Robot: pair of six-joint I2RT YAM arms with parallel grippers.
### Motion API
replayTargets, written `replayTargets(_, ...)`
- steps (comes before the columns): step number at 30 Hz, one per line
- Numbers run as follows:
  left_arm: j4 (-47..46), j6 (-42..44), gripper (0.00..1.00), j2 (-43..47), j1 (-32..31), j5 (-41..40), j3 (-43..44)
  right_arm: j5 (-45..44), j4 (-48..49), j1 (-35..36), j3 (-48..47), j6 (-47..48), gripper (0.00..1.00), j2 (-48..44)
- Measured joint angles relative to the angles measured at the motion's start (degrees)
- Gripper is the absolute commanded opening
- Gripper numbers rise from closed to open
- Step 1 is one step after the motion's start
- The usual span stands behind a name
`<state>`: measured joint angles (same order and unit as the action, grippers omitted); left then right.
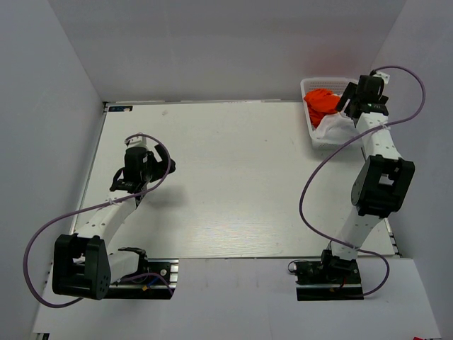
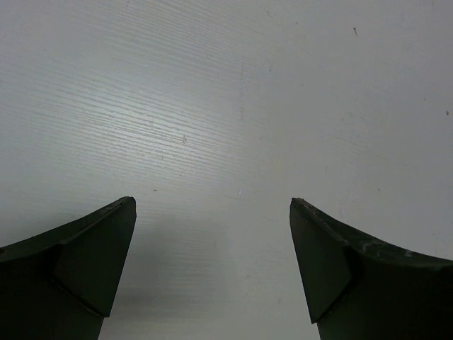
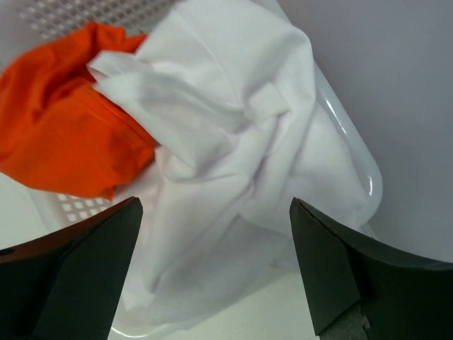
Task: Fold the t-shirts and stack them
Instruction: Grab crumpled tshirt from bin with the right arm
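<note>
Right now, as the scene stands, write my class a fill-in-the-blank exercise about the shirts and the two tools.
The white t-shirt and the orange t-shirt lie crumpled in the ___.
The right tool hangs over the white t-shirt, jaws ___.
Under the left tool only the ___ shows.
Missing: basket; open; table.

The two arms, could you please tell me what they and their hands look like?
Both the left arm and right arm have white link segments with black joint housings on black bases. A purple cable loops along each. The left hand and right hand each carry two dark, wedge-shaped fingers.
</note>
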<state>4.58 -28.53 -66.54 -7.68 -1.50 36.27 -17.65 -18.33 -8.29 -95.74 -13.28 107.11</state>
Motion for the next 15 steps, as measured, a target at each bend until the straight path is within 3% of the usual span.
replayTargets(3, 0.02, 0.04, 1.0, 0.0, 0.0, 0.44, 0.0, 0.2, -2.29, -0.55, 1.09, 0.87, 0.9, -0.17)
replayTargets(7, 0.04, 0.04, 1.0, -0.15, 0.0, 0.7, 0.02, 3.89, -3.63, -1.14, 1.11, 2.36, 0.83, 1.49)
replayTargets(10, 0.15, 0.04, 1.0, -0.57, 0.0, 0.72, 0.09, 7.02, -3.82, -1.2, 0.61, 3.45, 0.43, 4.9)
replayTargets(11, 0.15, 0.04, 1.0, -0.74, 0.0, 0.7, 0.09, 8.22, -3.91, -1.2, 0.46, 3.48, 0.23, 6.25)
replayTargets(13, 0.26, 0.04, 1.0, -0.85, 0.0, 0.72, 0.09, 10.1, -4.07, -1.18, 0.09, 3.52, 0.0, 8.92)
replayTargets(15, 0.35, 0.04, 1.0, -0.87, 0.0, 0.74, 0.09, 11.45, -4.5, -1.16, 0.07, 3.34, 0.0, 10.21)
